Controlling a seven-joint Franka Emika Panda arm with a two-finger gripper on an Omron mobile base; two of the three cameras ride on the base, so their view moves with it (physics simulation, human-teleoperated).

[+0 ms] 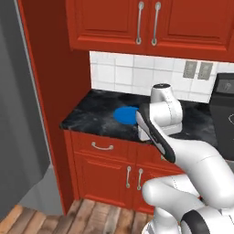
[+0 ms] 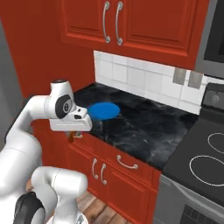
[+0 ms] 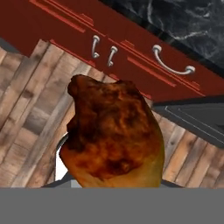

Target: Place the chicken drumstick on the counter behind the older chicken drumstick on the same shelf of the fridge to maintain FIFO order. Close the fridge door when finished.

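Note:
The orange-brown chicken drumstick (image 3: pixel 113 135) sits close in front of the hand camera, its dark reddish meaty end pointing away over the wooden floor. My gripper (image 2: pixel 72 134) is shut on it; the fingers are hidden behind the meat. In the right base view a bit of the drumstick (image 2: pixel 71 137) pokes out below my hand, just off the front edge of the black marble counter (image 2: pixel 144 124). A tall grey panel of the fridge (image 1: pixel 20 119) stands at the far left; its shelves are out of view.
A round blue plate (image 1: pixel 124 114) lies on the counter (image 1: pixel 98 116) near my hand. Red cabinets (image 1: pixel 114 169) run below and above the counter. A stove top (image 2: pixel 205 162) lies at the right. Wooden plank floor (image 1: pixel 91 217) stretches in front of the cabinets and the fridge.

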